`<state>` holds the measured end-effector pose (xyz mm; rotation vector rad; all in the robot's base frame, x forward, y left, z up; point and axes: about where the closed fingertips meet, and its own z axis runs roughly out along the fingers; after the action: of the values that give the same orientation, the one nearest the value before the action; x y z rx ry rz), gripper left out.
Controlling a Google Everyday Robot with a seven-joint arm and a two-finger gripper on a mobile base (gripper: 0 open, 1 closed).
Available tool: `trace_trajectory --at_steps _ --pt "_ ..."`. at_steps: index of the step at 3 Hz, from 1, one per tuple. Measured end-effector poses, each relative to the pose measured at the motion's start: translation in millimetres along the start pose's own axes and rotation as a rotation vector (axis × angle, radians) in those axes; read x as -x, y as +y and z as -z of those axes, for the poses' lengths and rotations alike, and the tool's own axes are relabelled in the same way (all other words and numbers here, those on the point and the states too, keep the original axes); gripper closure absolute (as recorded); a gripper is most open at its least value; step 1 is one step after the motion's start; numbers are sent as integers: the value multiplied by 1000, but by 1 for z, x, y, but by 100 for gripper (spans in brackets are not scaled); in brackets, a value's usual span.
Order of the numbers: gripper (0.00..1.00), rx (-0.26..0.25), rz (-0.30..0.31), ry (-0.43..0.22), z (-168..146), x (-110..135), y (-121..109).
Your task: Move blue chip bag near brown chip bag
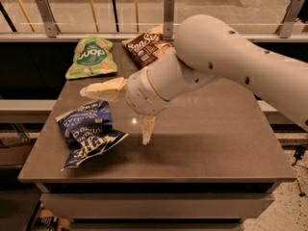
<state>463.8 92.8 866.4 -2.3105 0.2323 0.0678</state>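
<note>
Cream hand (115, 116) spread, beside blue chip bag (86, 131)

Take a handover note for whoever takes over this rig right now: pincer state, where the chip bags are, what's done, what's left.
Pincer: open, holding nothing, over the left half of the table, close to the blue chip bag's right side.
Blue chip bag: crumpled, lying near the front left corner, not gripped.
Brown chip bag: at the table's back edge, right of the green chip bag.
Done: no grasp yet; the two bags are far apart.
Left: grip the blue bag, carry it back, and set it beside the brown one.
</note>
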Motion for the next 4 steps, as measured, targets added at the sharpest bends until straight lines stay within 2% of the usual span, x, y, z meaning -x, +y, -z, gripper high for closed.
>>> trace_trajectory --at_steps 2,3,4 --pt "0 -9 -6 -7 2 2 -6" --pt "0 -40 -19 6 -1 13 -8" --pt "0 -77 -20 -11 -5 26 -15"
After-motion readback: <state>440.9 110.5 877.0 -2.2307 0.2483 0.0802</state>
